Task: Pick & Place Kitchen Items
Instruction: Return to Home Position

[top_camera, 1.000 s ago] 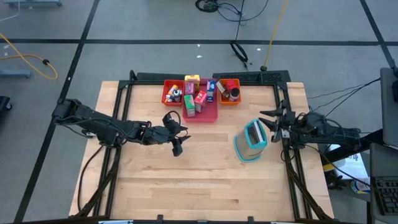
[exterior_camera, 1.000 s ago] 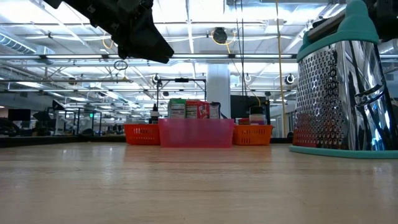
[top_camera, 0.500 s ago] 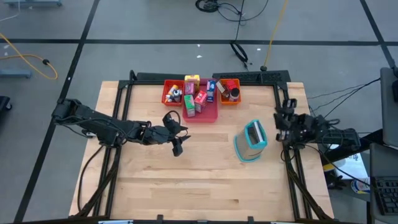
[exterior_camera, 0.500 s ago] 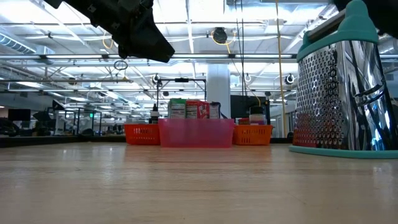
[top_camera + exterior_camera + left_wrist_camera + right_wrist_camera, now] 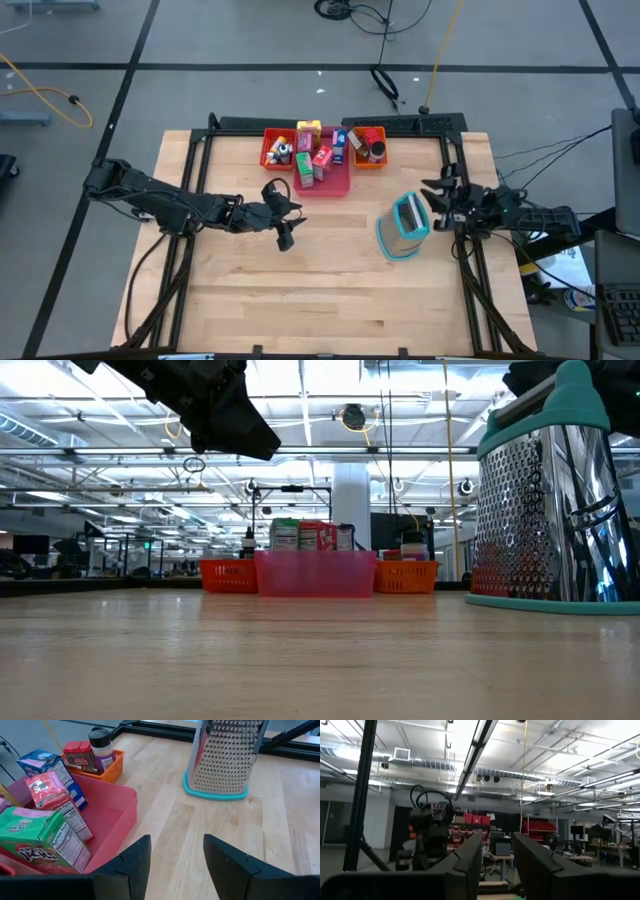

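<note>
Left gripper (image 5: 176, 851): over table centre-left, fingers spread, empty. Position unchanged.

Right gripper (image 5: 497, 845): at right edge beside the cheese grater (image 5: 404, 224), fingers parted, empty. It has shifted back left toward the grater.

Kitchen items (image 5: 318, 152): far centre, in the red bin (image 5: 270, 164), pink bin (image 5: 335, 188) and orange bin (image 5: 370, 166). The boxes are likely light and crushable; grip them across the narrow faces.

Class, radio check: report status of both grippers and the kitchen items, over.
Left gripper open, empty, above mid-table. Right gripper open, empty, at right edge. Kitchen items sit in red tray, pink tray, orange tray. Grater stands beside right gripper.
</note>
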Controlling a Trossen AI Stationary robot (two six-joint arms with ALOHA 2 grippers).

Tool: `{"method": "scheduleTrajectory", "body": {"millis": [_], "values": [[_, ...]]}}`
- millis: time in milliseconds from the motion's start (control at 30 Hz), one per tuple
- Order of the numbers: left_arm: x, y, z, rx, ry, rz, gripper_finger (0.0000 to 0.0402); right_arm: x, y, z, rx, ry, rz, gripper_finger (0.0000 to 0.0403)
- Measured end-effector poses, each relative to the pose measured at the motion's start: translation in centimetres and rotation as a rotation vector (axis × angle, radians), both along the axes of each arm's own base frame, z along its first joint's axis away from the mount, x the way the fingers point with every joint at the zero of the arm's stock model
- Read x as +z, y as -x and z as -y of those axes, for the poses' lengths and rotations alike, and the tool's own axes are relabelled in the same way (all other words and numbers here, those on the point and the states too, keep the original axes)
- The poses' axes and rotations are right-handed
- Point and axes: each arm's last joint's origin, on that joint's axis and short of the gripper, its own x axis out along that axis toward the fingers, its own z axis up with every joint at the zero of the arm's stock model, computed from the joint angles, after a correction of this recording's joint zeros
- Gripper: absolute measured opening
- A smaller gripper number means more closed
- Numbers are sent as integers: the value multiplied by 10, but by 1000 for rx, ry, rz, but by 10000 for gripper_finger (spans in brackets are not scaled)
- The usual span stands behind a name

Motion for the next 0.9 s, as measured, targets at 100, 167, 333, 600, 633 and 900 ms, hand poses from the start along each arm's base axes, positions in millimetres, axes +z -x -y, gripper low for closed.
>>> {"method": "scheduleTrajectory", "body": {"millis": [100,167,333,600,633,900], "values": [[0,0,0,1,1,0,184,0,0,0,1,-3,6,102],[0,0,0,0,-1,-1,184,0,0,0,1,-3,3,102],[-1,0,0,-1,-4,-11,184,0,0,0,1,-4,-1,102],[-4,4,4,-4,-66,-56,184,0,0,0,1,-4,-2,102],[-5,5,6,-15,-79,-76,184,0,0,0,1,-4,-2,102],[-10,45,-2,32,-31,25,184,-1,0,0,0,-3,-3,102]]}}
